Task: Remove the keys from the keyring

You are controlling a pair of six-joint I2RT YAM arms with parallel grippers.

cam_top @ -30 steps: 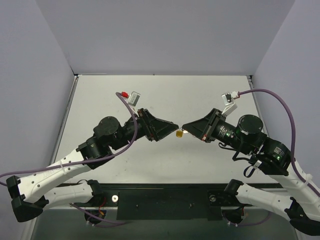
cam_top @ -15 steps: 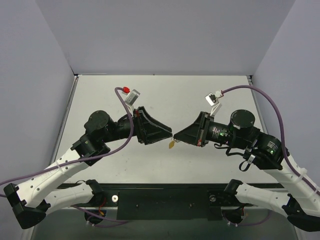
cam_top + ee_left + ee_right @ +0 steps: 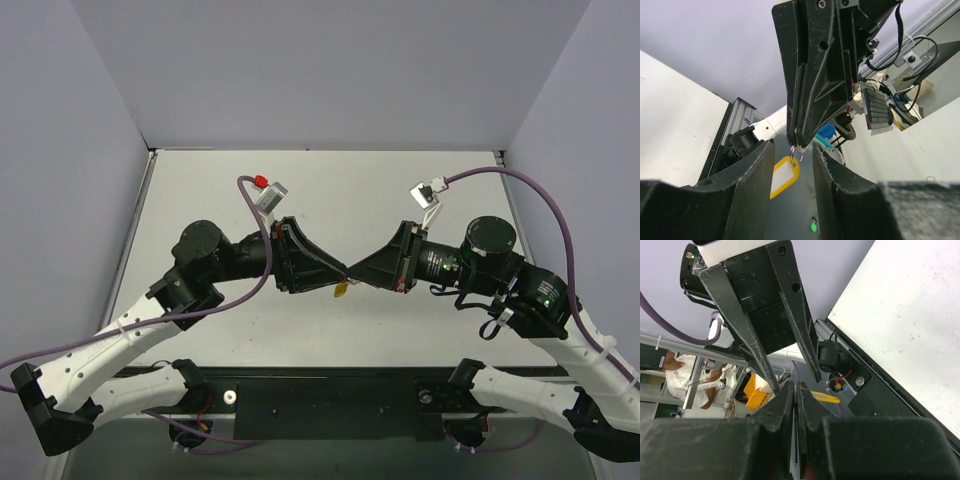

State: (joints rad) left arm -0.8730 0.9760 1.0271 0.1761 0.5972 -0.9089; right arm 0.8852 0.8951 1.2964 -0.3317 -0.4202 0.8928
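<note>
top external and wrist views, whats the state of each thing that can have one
left gripper: open, fingers either side of the right gripper's tips
right gripper: shut on the key
key: held in the air, only its silver head showing, not yet off the keyring
keyring: hanging from the key, off the table

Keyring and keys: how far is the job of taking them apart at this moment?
Done: the right gripper is shut on the silver key, holding it off the table, with the yellow keyring hanging below. In hand: the open left gripper straddles them, not gripping. Left: pulling key and keyring apart; they hang joined.
</note>
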